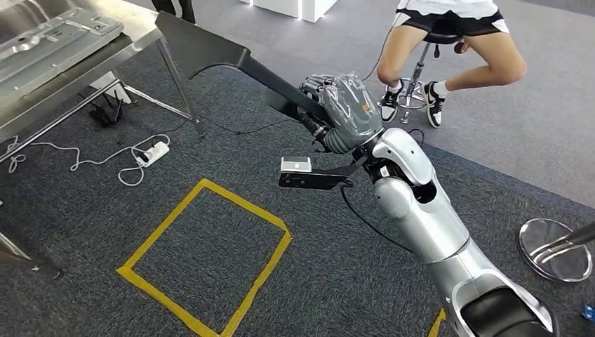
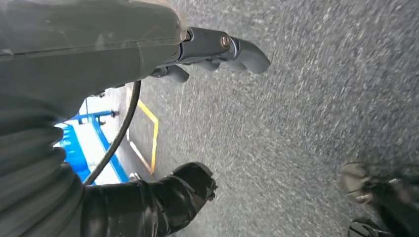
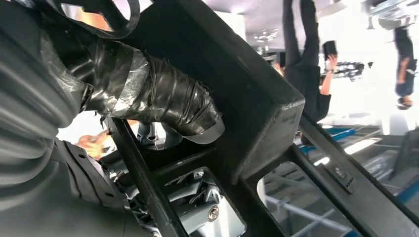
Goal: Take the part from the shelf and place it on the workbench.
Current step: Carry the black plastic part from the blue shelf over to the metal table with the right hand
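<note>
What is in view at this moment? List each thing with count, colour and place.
black part: one, long black plastic piece, held up above the carpet, its far end near the workbench
workbench: one, silver metal, upper left, with pressed metal sheets on it
power strip: one, white, on the carpet beside the bench leg
taped square: one, yellow, on the grey carpet
stool: one, chrome, under a seated person
right robot hand: grey cover, grips the black part
left robot hand: dark fingers, above the carpet

Seated person (image 1: 449, 42) cropped above the waist; workbench (image 1: 63, 42) partly out of frame.
</note>
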{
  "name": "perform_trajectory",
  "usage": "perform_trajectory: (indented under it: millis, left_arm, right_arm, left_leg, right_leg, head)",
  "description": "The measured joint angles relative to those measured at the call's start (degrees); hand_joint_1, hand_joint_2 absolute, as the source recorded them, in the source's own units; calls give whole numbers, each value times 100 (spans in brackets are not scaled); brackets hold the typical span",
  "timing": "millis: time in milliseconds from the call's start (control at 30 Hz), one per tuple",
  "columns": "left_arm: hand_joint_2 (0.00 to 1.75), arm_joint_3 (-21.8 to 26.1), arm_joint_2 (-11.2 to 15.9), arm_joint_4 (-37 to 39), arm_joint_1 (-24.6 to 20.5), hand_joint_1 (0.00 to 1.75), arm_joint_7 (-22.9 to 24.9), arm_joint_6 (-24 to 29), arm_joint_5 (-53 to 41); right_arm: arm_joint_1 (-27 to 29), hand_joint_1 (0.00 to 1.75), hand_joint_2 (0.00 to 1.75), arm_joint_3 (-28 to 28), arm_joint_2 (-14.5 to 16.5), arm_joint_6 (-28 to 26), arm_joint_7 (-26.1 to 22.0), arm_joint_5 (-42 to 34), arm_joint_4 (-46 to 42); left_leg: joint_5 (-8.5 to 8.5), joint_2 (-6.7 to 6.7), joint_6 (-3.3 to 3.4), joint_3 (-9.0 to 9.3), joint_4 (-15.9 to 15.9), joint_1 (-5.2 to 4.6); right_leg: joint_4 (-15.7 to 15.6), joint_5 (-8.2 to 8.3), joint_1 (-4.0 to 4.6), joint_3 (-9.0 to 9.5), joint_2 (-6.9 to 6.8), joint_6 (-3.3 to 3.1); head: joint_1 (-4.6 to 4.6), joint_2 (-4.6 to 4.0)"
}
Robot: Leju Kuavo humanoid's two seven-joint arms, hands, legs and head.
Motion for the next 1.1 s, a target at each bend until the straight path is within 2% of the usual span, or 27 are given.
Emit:
perform_trajectory:
  millis: [67, 100, 133, 200, 233, 267, 333, 400, 433, 467, 500, 533, 567, 600, 633, 700, 733, 800, 833, 867, 900, 933, 967, 1000, 1067, 1100]
  left_arm:
    - [175, 0, -2, 0, 3, 0, 0, 2, 0]
    - [175, 0, 0, 0, 0, 0, 0, 2, 0]
    - [175, 0, 2, 0, -4, 0, 0, 2, -1]
    - [175, 0, 13, 0, -4, 0, -1, 2, -2]
    - [175, 0, 18, 0, -3, 0, -1, 1, -3]
    - [175, 0, 23, 0, -4, 0, -2, 1, -3]
    - [175, 0, 27, 0, -19, 0, -2, 1, -5]
    - [175, 1, 27, 0, -34, 0, -2, 1, -7]
    - [175, 1, 27, 0, -38, 0, -2, 1, -7]
    - [175, 2, 27, 0, -37, 0, -2, 1, -7]
    - [175, 2, 26, 0, -30, 0, -2, 1, -7]
    - [175, 2, 22, 0, -20, 0, -2, 1, -7]
    - [175, 2, 15, 0, -11, 0, -2, 1, -7]
    - [175, 2, 8, 0, -7, 0, -2, 0, -7]
    - [175, 2, 0, 0, -4, 0, -2, -1, -7]
    - [175, 2, -7, 0, 1, 0, -2, -1, -7]
    - [175, 2, -9, 0, 7, 0, -2, -1, -8]
    - [175, 1, -7, 0, 1, 0, -2, -1, -10]
    - [175, 1, -6, 0, -8, 0, -2, -1, -10]
    - [175, 1, -4, 0, -16, 0, -2, -1, -11]
    - [175, 1, -3, 0, -19, 0, -2, -1, -12]
    - [175, 1, -3, 0, -17, 0, -2, -2, -15]
    - [175, 2, -4, 0, -8, 0, -2, -2, -19]
    - [175, 1, -4, 0, 6, 0, -2, -2, -23]
    - [175, 1, -4, 0, 33, 0, -2, -1, -33]
    - [175, 0, -4, 0, 36, 0, -2, -1, -37]
  right_arm:
    - [-6, 175, 175, 0, -1, 5, 0, 0, -3]
    - [-9, 175, 175, 0, -1, 7, 0, 0, -4]
    - [-10, 175, 175, -1, -1, 8, 0, 0, -5]
    - [-12, 175, 175, -1, 1, 11, 0, 0, -10]
    - [-12, 175, 175, -2, 1, 13, 0, 0, -11]
    - [-17, 175, 175, -3, 1, 14, 0, -1, -13]
    - [-19, 175, 175, -5, -4, 16, 0, -3, -11]
    - [-12, 175, 175, -6, -9, 20, 0, -4, -9]
    - [-8, 175, 175, -5, -10, 22, 0, -4, -9]
    - [-7, 175, 175, -5, -10, 24, 0, -4, -9]
    - [-8, 175, 175, -6, -10, 24, 0, -4, -9]
    - [-9, 175, 175, -6, -14, 24, 0, -4, -9]
    - [-10, 175, 175, -7, -23, 25, 0, -5, -8]
    - [-13, 175, 175, -7, -32, 27, 0, -5, -7]
    - [-16, 175, 175, -7, -37, 30, 0, -5, -9]
    - [-24, 175, 175, -7, -33, 34, 0, -6, -16]
    - [-28, 175, 175, -8, -31, 33, 0, -6, -21]
    - [-39, 175, 175, -11, -30, 33, 0, -6, -25]
    - [-45, 175, 175, -13, -31, 33, 0, -6, -26]
    - [-48, 175, 175, -13, -31, 34, 0, -6, -27]
    - [-48, 175, 175, -13, -31, 35, 0, -6, -27]
    - [-44, 175, 175, -13, -31, 36, 0, -6, -26]
    - [-41, 175, 175, -13, -30, 37, 0, -6, -26]
    - [-40, 175, 175, -13, -30, 37, 0, -7, -26]
    - [-41, 175, 175, -13, -30, 38, 0, -7, -26]
    - [-44, 175, 175, -13, -30, 38, 0, -7, -24]
  left_leg:
    - [280, 234, 34, 344, -705, -57]
    - [305, 325, 68, 447, -906, -101]
    - [257, 369, 105, 486, -982, -145]
    - [210, 259, 191, 541, -1045, -166]
    - [193, 193, 230, 593, -1078, -161]
    - [176, 132, 271, 656, -1108, -155]
    - [131, 11, 348, 766, -1142, -151]
    - [73, -143, 394, 842, -1138, -155]
    - [39, -234, 399, 885, -1132, -158]
    - [0, -330, 396, 938, -1125, -160]
    - [-45, -423, 389, 1001, -1118, -161]
    - [-92, -508, 379, 1058, -1112, -159]
    - [-135, -587, 361, 1101, -1102, -155]
    - [-170, -656, 334, 1108, -1096, -142]
    - [-190, -718, 299, 1108, -1089, -120]
    - [-192, -796, 226, 1101, -1073, -89]
    - [-188, -731, 194, 1097, -1021, -88]
    - [-234, -441, 127, 924, -689, -94]
    - [-314, -269, 91, 734, -380, -84]
    - [-430, -170, 55, 502, -46, -64]
    - [-539, -121, 23, 283, 229, -36]
    - [-586, -92, -4, 123, 367, -7]
    - [-515, -69, -33, 61, 308, 23]
    - [-321, -30, -56, 99, 58, 48]
    - [191, 147, -79, 314, -684, 59]
    - [320, 240, -61, 409, -953, 36]
  right_leg:
    - [-14, -83, 10, 94, -122, 49]
    - [-23, -115, 20, 125, -178, 79]
    - [-22, -134, 27, 150, -229, 109]
    - [34, -148, 14, 170, -289, 158]
    - [148, -145, -6, 137, -220, 172]
    - [351, -166, -23, 35, -93, 181]
    - [1014, -328, -35, -374, 219, 186]
    - [1587, -572, -23, -845, 347, 192]
    - [1659, -603, -18, -988, 364, 190]
    - [1542, -507, -15, -1034, 377, 181]
    - [1250, -275, -12, -990, 411, 163]
    - [864, 48, -11, -903, 499, 142]
    - [520, 288, -14, -822, 617, 120]
    - [276, 451, -8, -753, 720, 105]
    - [148, 518, 4, -721, 778, 91]
    - [68, 497, 28, -636, 695, 50]
    - [12, 500, 29, -567, 622, 21]
    - [-98, 472, 14, -394, 482, -31]
    - [-140, 444, 15, -320, 412, -43]
    - [-160, 406, 11, -261, 338, -48]
    - [-169, 360, 5, -207, 267, -43]
    - [-172, 306, -6, -148, 194, -31]
    - [-172, 249, -19, -84, 125, -14]
    - [-172, 191, -32, -13, 60, 8]
    - [-172, 67, -52, 138, -62, 73]
    - [-173, 10, -52, 194, -118, 116]
  head:
    - [1, 0]
    - [2, 0]
    - [3, 0]
    - [3, 0]
    - [5, 0]
    - [3, 0]
    - [3, 0]
    - [1, 0]
    - [0, 0]
    - [1, 0]
    - [1, 0]
    - [3, 0]
    - [-2, 0]
    - [-3, 0]
    - [-6, 0]
    - [-3, 0]
    - [-4, 0]
    - [-16, 0]
    - [-25, 0]
    - [-30, 0]
    - [-30, 0]
    - [-30, 0]
    - [-30, 0]
    - [-30, 0]
    - [-29, 0]
    - [-30, 0]
